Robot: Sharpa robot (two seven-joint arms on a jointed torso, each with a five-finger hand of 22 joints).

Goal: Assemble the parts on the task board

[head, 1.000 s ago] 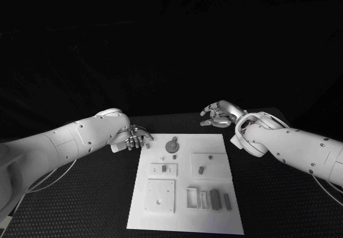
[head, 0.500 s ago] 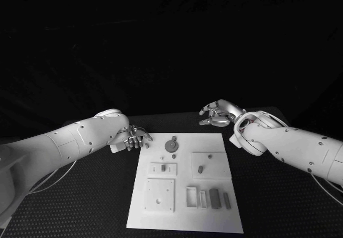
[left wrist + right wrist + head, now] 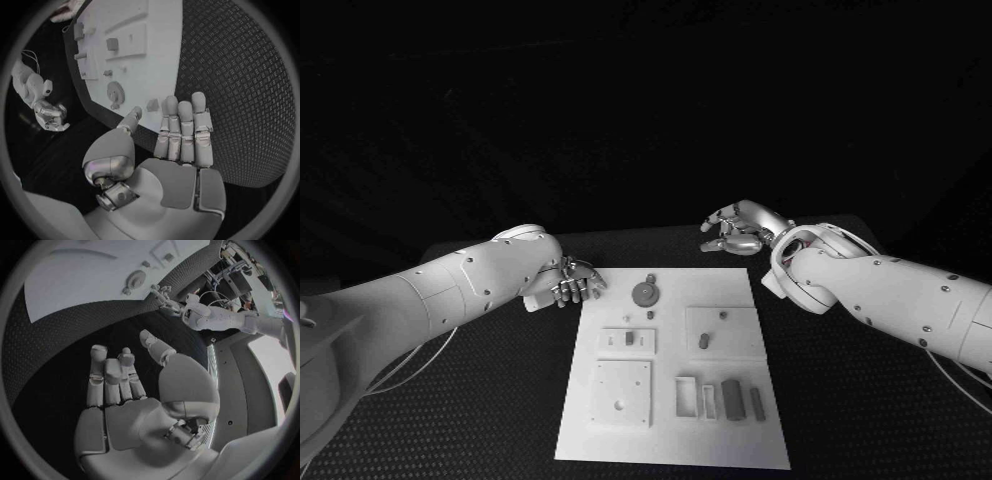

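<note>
The white board [image 3: 678,370] lies in the middle of the dark surface [image 3: 473,400], with bare surface along both its long edges. Small grey parts [image 3: 721,398] sit on it, and a round disc [image 3: 646,293] lies near its far edge. The left hand [image 3: 571,281] rests just beside the board's far left corner, fingers straight and apart, palm empty. The right hand [image 3: 737,229] hangs beyond the far right corner, fingers loosely spread, holding nothing. Both arms reach in from the sides.
</note>
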